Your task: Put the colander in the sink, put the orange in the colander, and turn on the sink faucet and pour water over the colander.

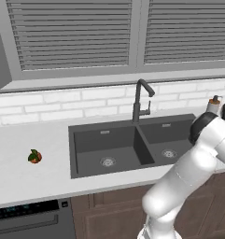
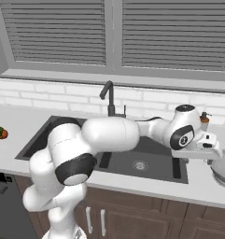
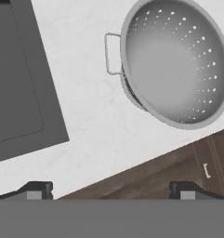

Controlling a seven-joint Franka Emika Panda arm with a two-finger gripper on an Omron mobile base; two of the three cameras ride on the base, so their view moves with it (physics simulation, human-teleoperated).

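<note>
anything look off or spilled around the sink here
Nothing stands out. The colander sits upright on the counter beside the sink, the orange rests on the counter at the sink's other side, and no water runs from the sink faucet. The open tool hovers near the colander.

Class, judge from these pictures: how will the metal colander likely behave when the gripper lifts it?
The colander looks rigid, thin perforated metal, so probably stiff and light. Its smooth, rounded bowl may slip or rock. The wire handle seems the surer grip.
</note>
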